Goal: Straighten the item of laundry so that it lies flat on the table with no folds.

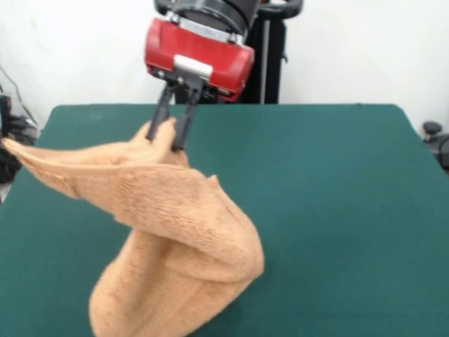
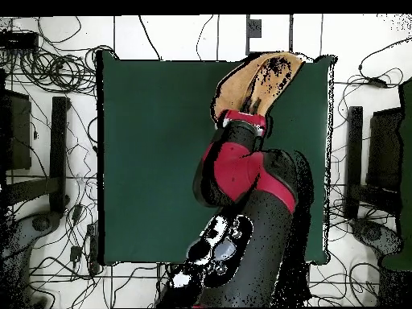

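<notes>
One terry towel (image 1: pixel 175 239), one pincer (image 1: pixel 170 142), one green surface (image 1: pixel 337 210). The pincer is closed on a bunched upper fold of the towel, holding it lifted; the lower end drapes down toward the surface's near-left area in the front view. Risk: the cloth hangs twisted and doubled, so lowering it as it is would likely leave folds; the narrow grip may also slip.

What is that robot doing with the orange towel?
The robot's gripper has pinched the towel near its top and is holding it up over the green table. Most of the towel hangs in big folds, with one corner sticking out sideways and the bottom end down by the table. It is not flat yet.
</notes>
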Robot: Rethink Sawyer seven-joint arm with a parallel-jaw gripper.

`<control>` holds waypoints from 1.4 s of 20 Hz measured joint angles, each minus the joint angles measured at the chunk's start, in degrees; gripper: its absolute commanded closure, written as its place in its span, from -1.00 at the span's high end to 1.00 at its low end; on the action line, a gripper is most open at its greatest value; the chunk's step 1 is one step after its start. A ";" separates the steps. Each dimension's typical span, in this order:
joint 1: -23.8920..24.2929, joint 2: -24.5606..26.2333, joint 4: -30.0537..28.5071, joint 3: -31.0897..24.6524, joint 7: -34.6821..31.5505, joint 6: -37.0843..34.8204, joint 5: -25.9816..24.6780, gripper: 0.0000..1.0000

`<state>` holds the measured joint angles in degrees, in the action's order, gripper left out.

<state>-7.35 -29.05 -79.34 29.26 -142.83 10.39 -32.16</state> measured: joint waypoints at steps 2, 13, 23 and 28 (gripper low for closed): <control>-0.63 1.18 -0.69 0.58 0.00 1.55 0.97 -1.00; -1.01 6.41 -3.19 3.20 0.00 6.98 5.49 -1.00; -3.65 11.19 -6.21 9.33 0.00 10.98 9.91 -1.00; -4.21 13.17 -8.12 11.46 0.00 13.00 9.94 -1.00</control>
<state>-11.56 -15.88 -87.47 40.72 -142.83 23.39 -22.23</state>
